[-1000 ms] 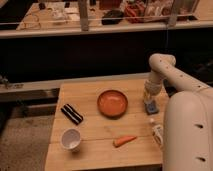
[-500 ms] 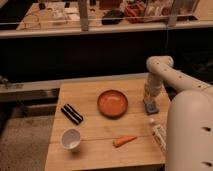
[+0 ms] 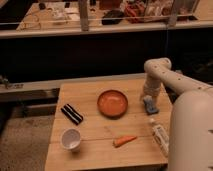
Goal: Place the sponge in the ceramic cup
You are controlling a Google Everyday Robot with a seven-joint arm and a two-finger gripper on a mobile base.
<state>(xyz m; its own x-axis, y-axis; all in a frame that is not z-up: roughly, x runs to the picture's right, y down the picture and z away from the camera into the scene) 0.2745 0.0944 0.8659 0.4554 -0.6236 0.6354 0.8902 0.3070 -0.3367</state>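
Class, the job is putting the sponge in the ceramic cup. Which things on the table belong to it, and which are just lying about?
Job: sponge, far right; ceramic cup, front left; gripper, right over the sponge.
Lying about: orange bowl; black bar; carrot; pale bottle.

No word, brand, number or sign is showing legibly anywhere on the counter (image 3: 95, 147) or among the clutter on the bench beyond its back edge. The white tube (image 3: 160, 138) lying along the right edge near the front corner and the black bar (image 3: 72, 113) lying toward the left edge are offering no lettering that can be made out. The gripper (image 3: 149, 99) is hanging close to the right edge, directly over the sponge (image 3: 151, 107), and is bearing no readable mark.
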